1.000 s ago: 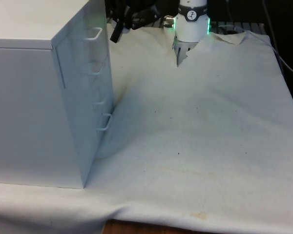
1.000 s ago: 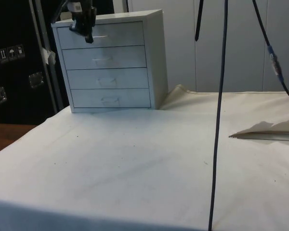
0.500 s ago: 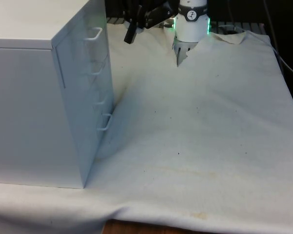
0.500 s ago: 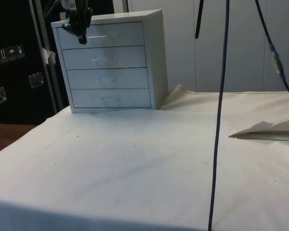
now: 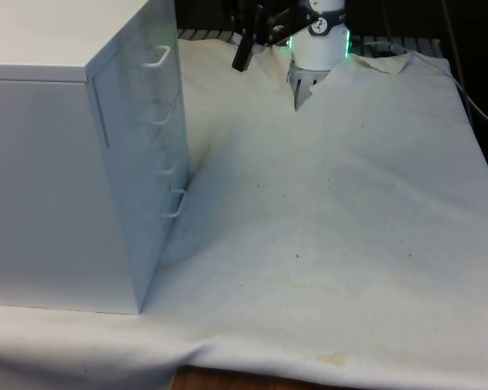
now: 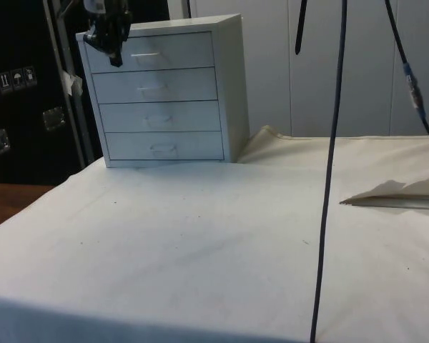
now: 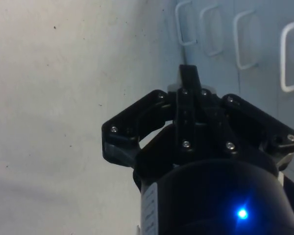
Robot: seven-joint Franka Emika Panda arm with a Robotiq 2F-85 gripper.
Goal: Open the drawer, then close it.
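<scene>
The chest (image 6: 163, 91) stands on the counter (image 5: 333, 244) at the front view's left, all four drawers shut, while the claw (image 6: 113, 50), fingers together, hangs well away from the top drawer's (image 6: 154, 51) front, clear of its horizontal handle (image 6: 144, 54).

White, rounded arm casing (image 5: 319, 36) ringed by a thin green glow at the joint. Black end effector (image 7: 188, 78) on a black cylindrical wrist, built from angular linked plates dotted with small silver screws. Two slim black fingers (image 5: 242, 55) narrowing toward blunt tips.
</scene>
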